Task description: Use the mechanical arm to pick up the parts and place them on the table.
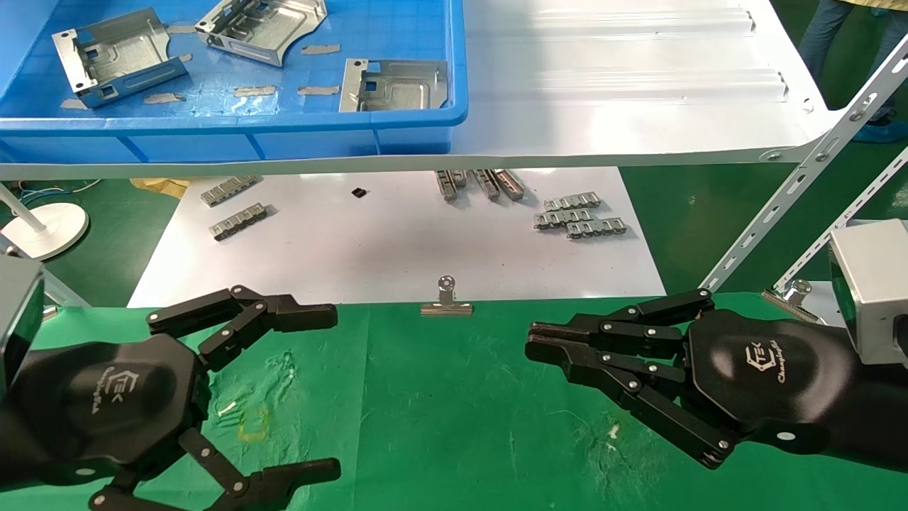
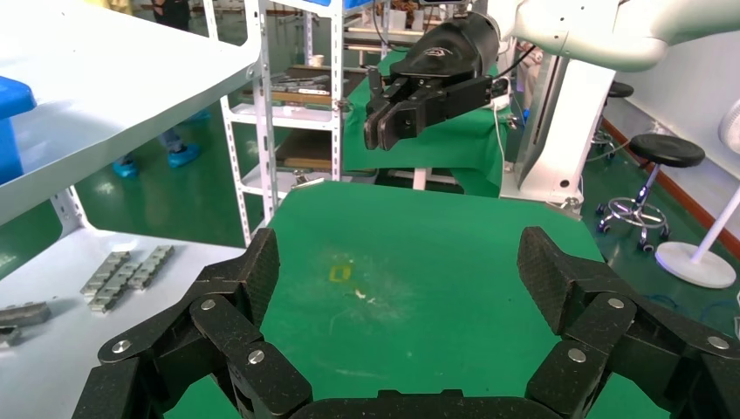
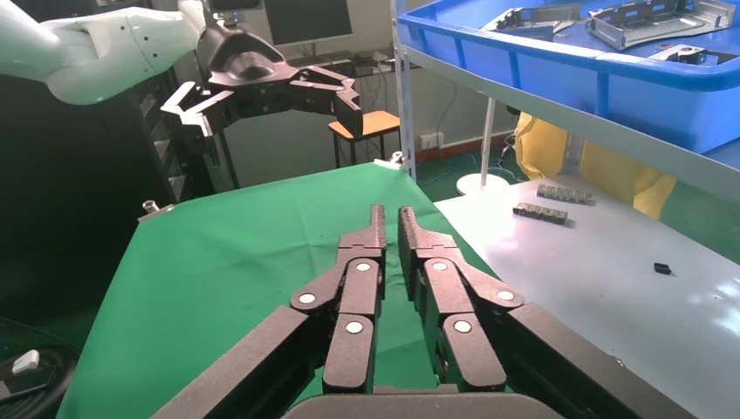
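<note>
Nothing placed yet: green table (image 1: pixel 454 397) bears no parts. Three silver ribbed parts (image 1: pixel 395 85) lie in the blue bin (image 1: pixel 397 128) on the shelf above and beyond the table. Left gripper (image 1: pixel 284 390) hovers over the table, fingers spread, empty. Right gripper (image 1: pixel 560 348) likewise, fingers drawn together, empty.

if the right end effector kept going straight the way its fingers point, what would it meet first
Probably the left end effector. The right end effector hovers shut over the green table, pointing across at it with only bare cloth between. Their relative heights are unclear, so it might pass by.
</note>
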